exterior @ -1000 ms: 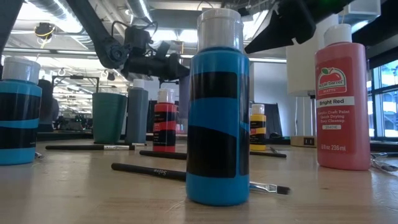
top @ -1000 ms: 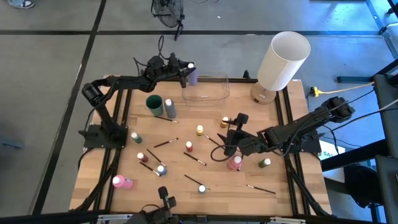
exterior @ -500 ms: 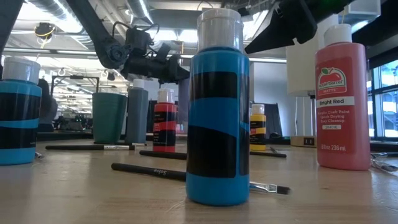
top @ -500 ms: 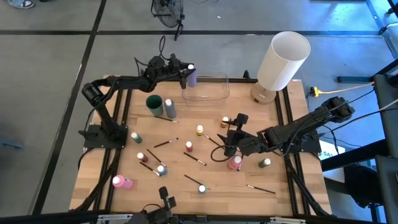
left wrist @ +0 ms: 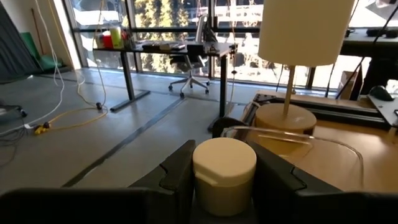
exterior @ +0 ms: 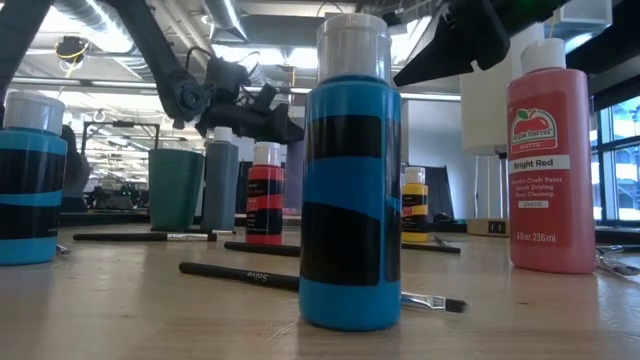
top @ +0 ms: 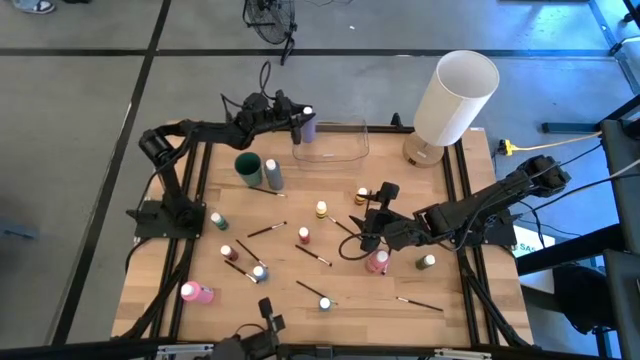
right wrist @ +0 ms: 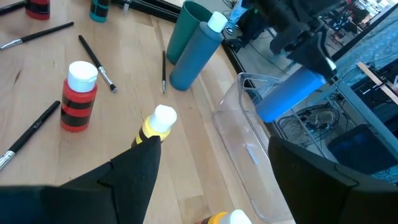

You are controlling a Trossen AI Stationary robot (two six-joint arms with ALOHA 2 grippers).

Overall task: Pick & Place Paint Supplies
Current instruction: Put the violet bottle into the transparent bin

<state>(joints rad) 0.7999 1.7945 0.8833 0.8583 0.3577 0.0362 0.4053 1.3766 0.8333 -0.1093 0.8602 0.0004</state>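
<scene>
**Now: left tool holds a lilac bottle at the container's edge**

Overall, the wooden counter (top: 200, 260) carries the scattered supplies, with the white cylinder (top: 455, 98) on its round base at the far right corner. The clear plastic container (top: 332, 141) sits at the far edge, middle.

Left tool (top: 298, 122) is raised at the container's left end, fingers (left wrist: 277, 177) closed on both sides of a lilac bottle (top: 308, 123) with a pale cap (left wrist: 224, 163); bottle is off the counter, above or just beside the container's left wall, cannot tell which.

Right tool (top: 371, 228) hovers well above the counter's right-middle, fingers spread apart, nothing between them. A yellow bottle (right wrist: 155, 126) shows just past its fingers; a pink bottle (top: 377, 262) stands right beside it on the near side.

Dark green cup (top: 248, 166) and grey-blue bottle (top: 273, 174) stand touching, left of the container. Red bottle (right wrist: 78, 96) stands mid-counter. Another pink bottle (top: 196, 292) lies on its side near the front left corner. A green bottle (top: 426, 262) stands right of the right tool.

Blue-and-black bottle (exterior: 349, 170) stands closest in the low view, a red "Bright Red" bottle (exterior: 546, 160) to its right.

Thin dark paintbrushes (top: 266, 229) lie flat, scattered between the bottles.
</scene>
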